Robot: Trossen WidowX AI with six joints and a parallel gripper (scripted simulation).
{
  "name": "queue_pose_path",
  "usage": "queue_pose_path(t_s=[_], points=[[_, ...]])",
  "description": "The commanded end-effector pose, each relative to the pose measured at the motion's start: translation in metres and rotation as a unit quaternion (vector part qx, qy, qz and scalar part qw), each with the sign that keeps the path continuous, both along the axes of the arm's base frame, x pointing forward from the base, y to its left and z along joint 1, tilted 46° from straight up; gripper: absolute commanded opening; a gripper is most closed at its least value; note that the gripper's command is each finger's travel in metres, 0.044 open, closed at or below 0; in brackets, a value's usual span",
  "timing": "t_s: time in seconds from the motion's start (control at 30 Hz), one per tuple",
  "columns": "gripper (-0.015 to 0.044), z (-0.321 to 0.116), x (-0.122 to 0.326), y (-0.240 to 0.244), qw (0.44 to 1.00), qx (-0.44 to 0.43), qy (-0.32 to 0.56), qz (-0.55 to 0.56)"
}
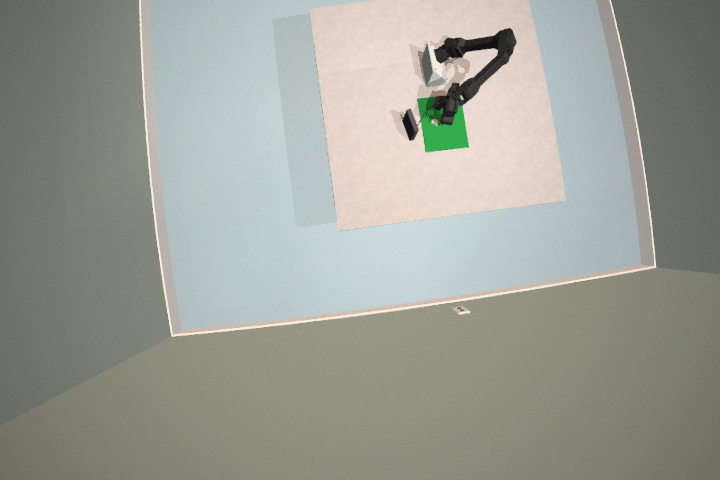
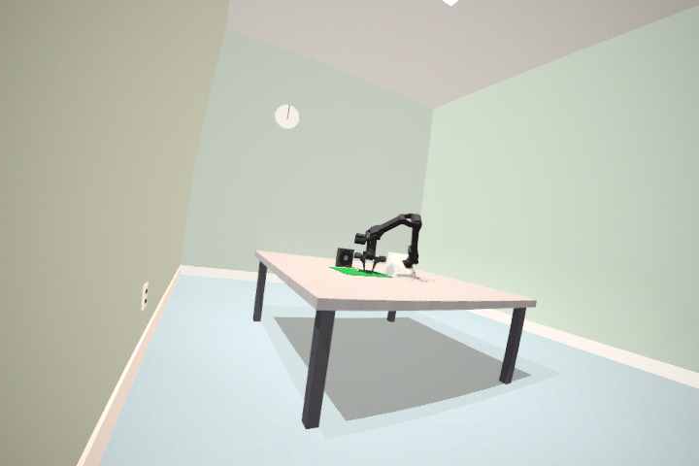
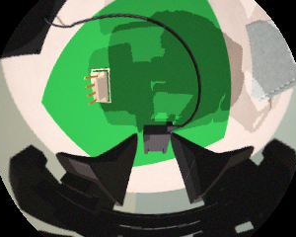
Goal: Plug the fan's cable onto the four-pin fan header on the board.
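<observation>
Green is the board (image 1: 446, 136) (image 2: 350, 271) (image 3: 64, 99) under our hand (image 1: 437, 107) (image 2: 368, 271) (image 3: 154, 136), and it lies flat on the tabletop (image 1: 383, 181) (image 2: 306, 277) (image 3: 22, 74). Our hand is part way open and it holds nothing. The small dark plug (image 3: 156, 139) is at the gap between our two fingertips, low over the board or on it; we cannot tell which. It has a thin black cable (image 3: 198, 74) that bends around in a big curve and runs back to the black fan (image 1: 410, 124) (image 2: 344, 257) (image 3: 17, 30). The fan stands up just beside the board.

The pin header (image 1: 436, 122) (image 3: 102, 86) is pale, with four gold pins. It sits on the board near the plug but apart from it, so the plug is not on the pins.

We think we are at the step of picking up the plug. Next we need to get our fingers down on both sides of it, with the plug in the middle, and then close them gently. If we are too far to one side, we could bump the plug and turn it. After that we should lift it, carry it over the pins, line up the holes and push it all the way down. The cable might tug as we go, so we should move slowly. Last of all, we let go and lift away so we touch nothing.
</observation>
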State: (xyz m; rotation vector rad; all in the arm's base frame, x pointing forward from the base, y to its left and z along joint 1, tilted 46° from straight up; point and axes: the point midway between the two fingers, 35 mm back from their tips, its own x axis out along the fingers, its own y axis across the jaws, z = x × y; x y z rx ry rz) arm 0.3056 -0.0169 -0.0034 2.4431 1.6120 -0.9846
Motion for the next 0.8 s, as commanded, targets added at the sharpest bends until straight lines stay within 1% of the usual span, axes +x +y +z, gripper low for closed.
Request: queue_pose_path(t_s=[0.0,0.03,0.2,0.5,0.53,0.77], points=[[0.021,-0.003,0.0,0.004,1.0,0.004,0.002,-0.001],[0.021,-0.003,0.0,0.004,1.0,0.004,0.002,-0.001],[0.0079,-0.002,0.0,0.002,1.0,0.0,0.0,0.0],[0.0019,-0.002,0.0,0.002,1.0,0.0,0.0,0.0],[0.0,-0.001,0.0,0.001,1.0,0.0,0.001,0.0],[0.0,0.011,-0.001,-0.013,1.0,0.0,0.002,-0.001]])
